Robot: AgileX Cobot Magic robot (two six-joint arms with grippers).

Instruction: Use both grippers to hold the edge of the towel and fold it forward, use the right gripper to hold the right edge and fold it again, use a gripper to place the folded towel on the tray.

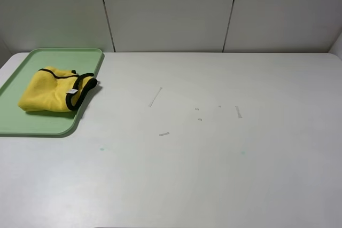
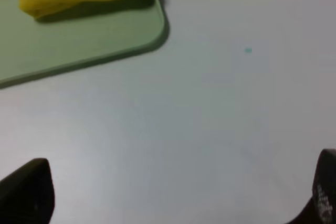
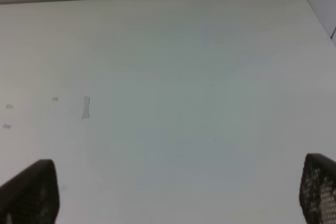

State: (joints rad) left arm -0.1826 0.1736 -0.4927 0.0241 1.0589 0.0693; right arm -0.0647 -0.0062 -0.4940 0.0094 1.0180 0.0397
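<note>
The folded yellow towel [image 1: 53,95] lies on the green tray [image 1: 32,124] at the table's [image 1: 214,174] far left, its black edge [image 1: 80,90] hanging over the tray's right rim. Neither arm shows from above. The left gripper [image 2: 173,195] and right gripper [image 3: 178,192] each show only 2 fingertips, spread wide, holding nothing. The left wrist view cuts off most of the towel.

No readable text, label, brand or number showed anywhere; the small pale tape scraps [image 1: 155,97] on the white tabletop [image 1: 214,174] were blank or too small to tell.
</note>
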